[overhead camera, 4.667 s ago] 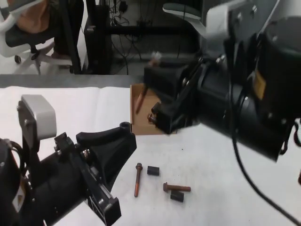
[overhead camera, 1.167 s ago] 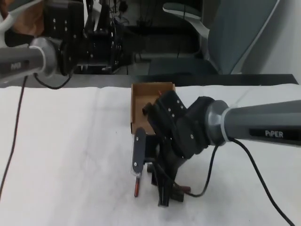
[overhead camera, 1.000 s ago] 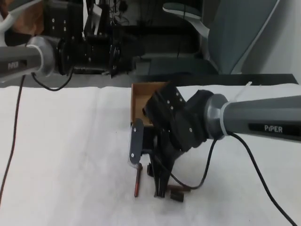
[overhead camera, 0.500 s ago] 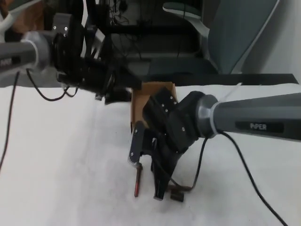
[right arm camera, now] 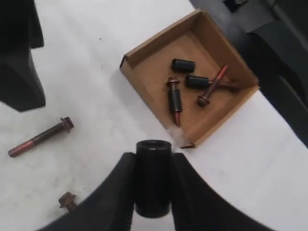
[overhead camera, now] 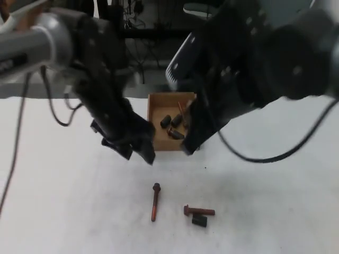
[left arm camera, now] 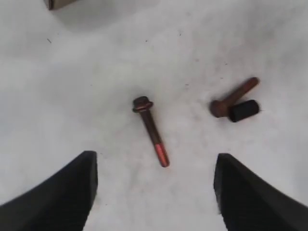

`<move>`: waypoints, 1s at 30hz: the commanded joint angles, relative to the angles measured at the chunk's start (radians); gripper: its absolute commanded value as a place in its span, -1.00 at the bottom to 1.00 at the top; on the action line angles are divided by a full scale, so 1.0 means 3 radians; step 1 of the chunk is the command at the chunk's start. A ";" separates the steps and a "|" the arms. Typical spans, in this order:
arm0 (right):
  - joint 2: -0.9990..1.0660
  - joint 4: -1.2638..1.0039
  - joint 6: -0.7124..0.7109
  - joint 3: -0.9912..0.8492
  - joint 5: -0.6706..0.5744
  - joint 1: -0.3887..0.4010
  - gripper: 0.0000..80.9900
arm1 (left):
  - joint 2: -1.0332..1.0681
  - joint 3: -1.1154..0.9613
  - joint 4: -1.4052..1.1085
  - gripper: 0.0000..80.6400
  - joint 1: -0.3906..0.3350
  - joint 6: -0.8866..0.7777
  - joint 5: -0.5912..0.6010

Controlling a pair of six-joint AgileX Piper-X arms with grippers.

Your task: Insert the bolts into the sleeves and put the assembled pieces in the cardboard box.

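Observation:
My right gripper (right arm camera: 153,160) is shut on a black sleeve (right arm camera: 153,183), held upright in the air near the cardboard box (right arm camera: 153,61). The box holds several bolts and sleeves, one bolt (right arm camera: 174,101) seated in a sleeve. My left gripper (left arm camera: 155,156) hangs open above a loose copper bolt (left arm camera: 151,130) on the white bench. Further along lie a second bolt (left arm camera: 234,96) and a black sleeve (left arm camera: 243,110), touching each other. In the high view the left gripper (overhead camera: 135,145) is at the box's (overhead camera: 159,108) front left, and the right gripper (overhead camera: 189,142) at its front right.
The bench is covered with a white cloth (overhead camera: 63,201). In the high view the long bolt (overhead camera: 154,201), the second bolt (overhead camera: 199,211) and its sleeve (overhead camera: 199,220) lie in front of both arms. Chairs and dark equipment stand behind the bench.
The right arm has risen from the bench with the sleeve that lay beside the long bolt. The left arm has swung down from the back to the box's front left.

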 commanded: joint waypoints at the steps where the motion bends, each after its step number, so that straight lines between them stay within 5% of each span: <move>1: -0.0364 0.0057 0.0099 -0.0009 0.0093 -0.0022 -0.99 | -0.0045 -0.0009 -0.0220 0.59 -0.0285 -0.0136 -0.0512; 8: -0.1038 0.0214 0.0142 -0.0009 0.0092 -0.0020 -0.99 | 0.0019 -0.0009 -0.0507 0.59 -0.0648 -0.0512 -0.1205; 24: -0.1470 0.0369 -0.0019 -0.0009 0.0165 -0.0020 -0.99 | 0.0639 0.0034 -0.0560 0.59 -0.0682 -0.0975 -0.1082; 27: -0.1470 0.0363 -0.0051 -0.0009 0.0165 -0.0020 -0.99 | 0.0695 0.0109 -0.0748 0.28 -0.0686 -0.1072 -0.1057; 30: -0.1470 0.0363 -0.0141 -0.0009 0.0189 -0.0020 -0.99 | 0.0758 0.0189 -0.0798 -0.44 -0.0712 -0.1094 -0.1020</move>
